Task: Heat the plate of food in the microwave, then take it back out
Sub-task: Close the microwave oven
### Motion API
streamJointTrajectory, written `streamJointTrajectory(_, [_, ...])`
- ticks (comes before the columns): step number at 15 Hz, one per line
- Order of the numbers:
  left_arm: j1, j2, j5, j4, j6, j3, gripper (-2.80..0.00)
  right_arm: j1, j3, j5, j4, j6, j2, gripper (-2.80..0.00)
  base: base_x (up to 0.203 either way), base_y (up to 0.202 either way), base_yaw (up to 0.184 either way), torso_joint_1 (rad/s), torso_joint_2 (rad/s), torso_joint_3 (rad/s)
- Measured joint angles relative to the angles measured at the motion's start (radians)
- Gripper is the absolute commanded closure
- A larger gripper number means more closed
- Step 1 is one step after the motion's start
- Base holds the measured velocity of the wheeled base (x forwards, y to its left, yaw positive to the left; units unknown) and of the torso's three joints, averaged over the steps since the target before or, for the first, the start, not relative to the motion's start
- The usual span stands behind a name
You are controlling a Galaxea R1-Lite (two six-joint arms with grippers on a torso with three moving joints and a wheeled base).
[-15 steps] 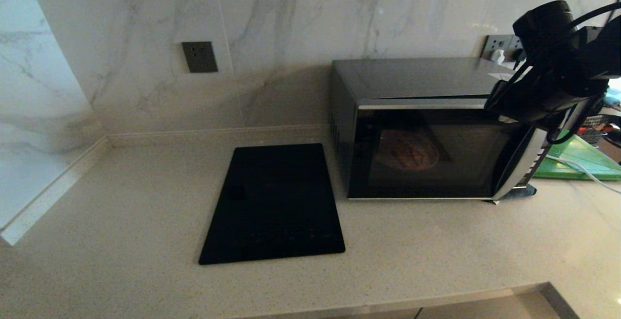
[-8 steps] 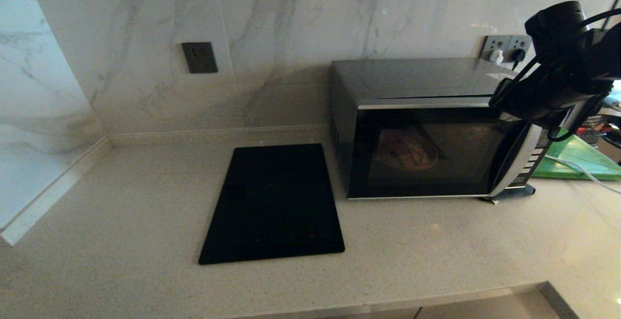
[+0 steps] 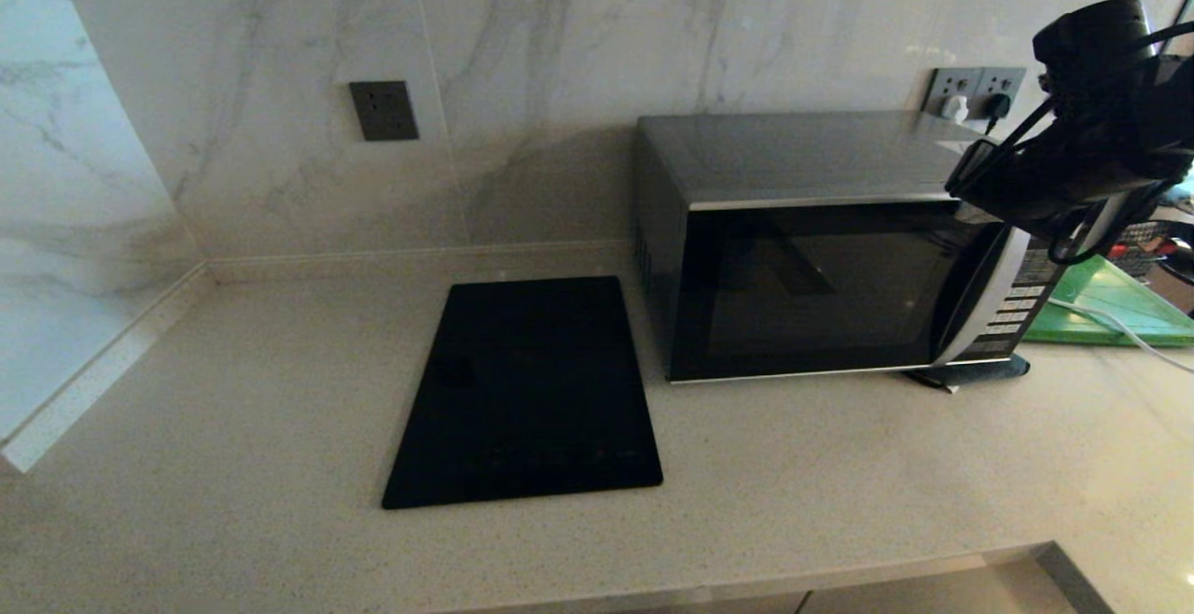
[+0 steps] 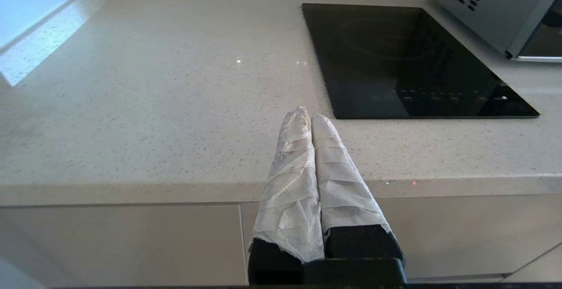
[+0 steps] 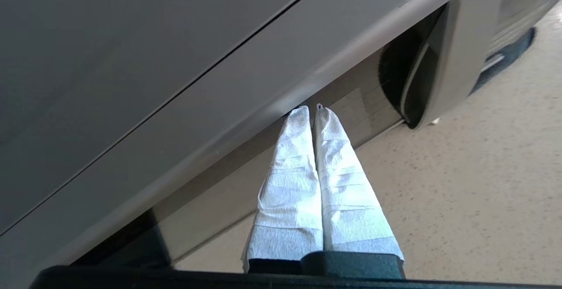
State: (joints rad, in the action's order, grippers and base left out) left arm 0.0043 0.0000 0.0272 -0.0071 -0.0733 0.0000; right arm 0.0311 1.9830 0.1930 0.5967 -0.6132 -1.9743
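Observation:
The microwave (image 3: 812, 278) stands at the back right of the counter with its dark glass door flush and its inside dark. The plate of food is hidden. My right arm (image 3: 1073, 175) hangs over the microwave's upper right front corner. In the right wrist view my right gripper (image 5: 312, 110) is shut with nothing in it. Its wrapped tips rest against the upper edge of the door (image 5: 246, 104), beside the curved silver handle strip (image 5: 456, 56). My left gripper (image 4: 307, 115) is shut and empty, hovering at the counter's front edge.
A flat black slab (image 3: 527, 390) lies on the counter left of the microwave. A green board (image 3: 1115, 306) and a white cable (image 3: 1119, 327) lie to its right, with wall sockets (image 3: 975, 91) behind. The counter's front edge (image 3: 746, 586) runs below.
The microwave door went from slightly ajar to flush. The lit inside with the plate showing through the glass turned dark. My right arm shifted slightly right and back.

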Motion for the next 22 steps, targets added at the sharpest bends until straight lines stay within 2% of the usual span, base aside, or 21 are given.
streamJointTrajectory(5, [0.000, 0.000, 0.000, 0.000, 0.000, 0.000, 0.00, -0.026, -0.015, -0.014, 0.007, -0.005, 0.030, 0.00, 0.000, 0.000, 0.000, 0.000, 0.00, 0.000])
streamJointTrajectory(9, [0.000, 0.000, 0.000, 0.000, 0.000, 0.000, 0.00, -0.040, -0.081, -0.011, 0.053, 0.002, 0.124, 0.00, 0.000, 0.000, 0.000, 0.000, 0.00, 0.000])
streamJointTrajectory(13, [0.000, 0.000, 0.000, 0.000, 0.000, 0.000, 0.00, -0.048, -0.204, -0.003, 0.107, 0.062, 0.301, 0.00, 0.000, 0.000, 0.000, 0.000, 0.00, 0.000])
streamJointTrajectory(15, [0.000, 0.000, 0.000, 0.000, 0.000, 0.000, 0.00, -0.073, -0.252, 0.004, 0.187, 0.101, 0.409, 0.00, 0.000, 0.000, 0.000, 0.000, 0.00, 0.000])
streamJointTrajectory(17, [0.000, 0.000, 0.000, -0.001, 0.000, 0.000, 0.00, -0.132, -0.276, 0.027, 0.334, 0.107, 0.512, 0.00, 0.000, 0.000, 0.000, 0.000, 0.00, 0.000])
streamJointTrajectory(19, [0.000, 0.000, 0.000, 0.000, 0.000, 0.000, 0.00, -0.250, -0.299, 0.063, 0.431, 0.071, 0.588, 0.00, 0.000, 0.000, 0.000, 0.000, 0.00, 0.000])
streamJointTrajectory(22, [0.000, 0.000, 0.000, 0.000, 0.000, 0.000, 0.00, -0.484, -0.411, 0.069, 0.417, 0.031, 0.680, 0.00, 0.000, 0.000, 0.000, 0.000, 0.00, 0.000])
